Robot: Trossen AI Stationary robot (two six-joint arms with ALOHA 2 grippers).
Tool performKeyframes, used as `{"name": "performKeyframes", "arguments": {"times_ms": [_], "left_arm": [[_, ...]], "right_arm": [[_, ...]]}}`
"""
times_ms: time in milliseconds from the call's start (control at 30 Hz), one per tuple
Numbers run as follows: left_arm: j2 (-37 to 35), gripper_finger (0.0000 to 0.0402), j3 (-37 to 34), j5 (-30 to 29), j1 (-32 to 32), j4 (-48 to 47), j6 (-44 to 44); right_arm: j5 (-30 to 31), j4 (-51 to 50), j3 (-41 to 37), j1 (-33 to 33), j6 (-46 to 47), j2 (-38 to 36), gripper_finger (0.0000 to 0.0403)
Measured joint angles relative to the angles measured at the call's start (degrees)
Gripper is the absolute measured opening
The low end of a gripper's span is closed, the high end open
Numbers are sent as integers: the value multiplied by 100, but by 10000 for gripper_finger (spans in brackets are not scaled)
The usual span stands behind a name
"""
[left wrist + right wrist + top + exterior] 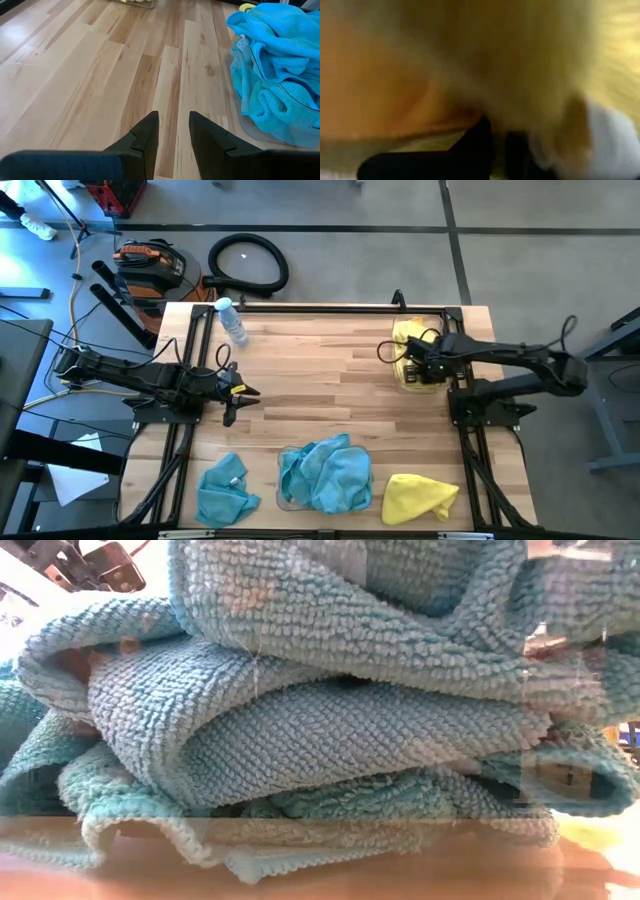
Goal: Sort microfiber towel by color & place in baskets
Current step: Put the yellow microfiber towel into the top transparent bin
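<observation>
The right gripper (418, 367) is down in the far-right basket (404, 383), pressed into the yellow towels (408, 334) piled there; its wrist view is a blur of orange-brown and yellow with a pale patch at the lower right, with two dark fingers (479, 137) close together at the bottom, and I cannot tell whether they pinch cloth or merely sit in it. The left gripper (243, 392) waits over bare table (330, 370) at the left-middle, jaws narrowly parted and holding nothing.

The teal towels (325, 472) are heaped in the near-centre basket (239, 112), spilling over its clear wall; the low view is filled by their folds. One loose teal towel (225, 490) lies at the near-left corner, and a loose yellow towel (418, 496) lies at the near-right; both are outside any basket, so the sort looks mostly done but not finished.

The risk, as I judge it, sits with the right arm: if the fingers have snagged loops of the pile, lifting could drag a yellow cloth back out, or tip the light basket; the overfilled teal heap could also shed a cloth when another is added. A water bottle (232, 320) lies at the far-left, well apart.
</observation>
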Motion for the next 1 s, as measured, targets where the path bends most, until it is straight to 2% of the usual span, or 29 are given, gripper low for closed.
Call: {"name": "performKeyframes", "arguments": {"times_ms": [233, 600, 800, 1000], "left_arm": [[0, 97, 0, 2, 0, 0, -47], [-2, 97, 0, 2, 0, 0, -45], [-1, 97, 0, 3, 0, 0, -45], [-1, 97, 0, 4, 0, 0, -44]], "right_arm": [[-163, 623, -358, -29, -336, 468, 36], [-162, 623, -349, -27, -381, 458, 128], [-174, 160, 132, -27, -437, 458, 163], [-168, -712, 944, -16, -491, 458, 169]]}}
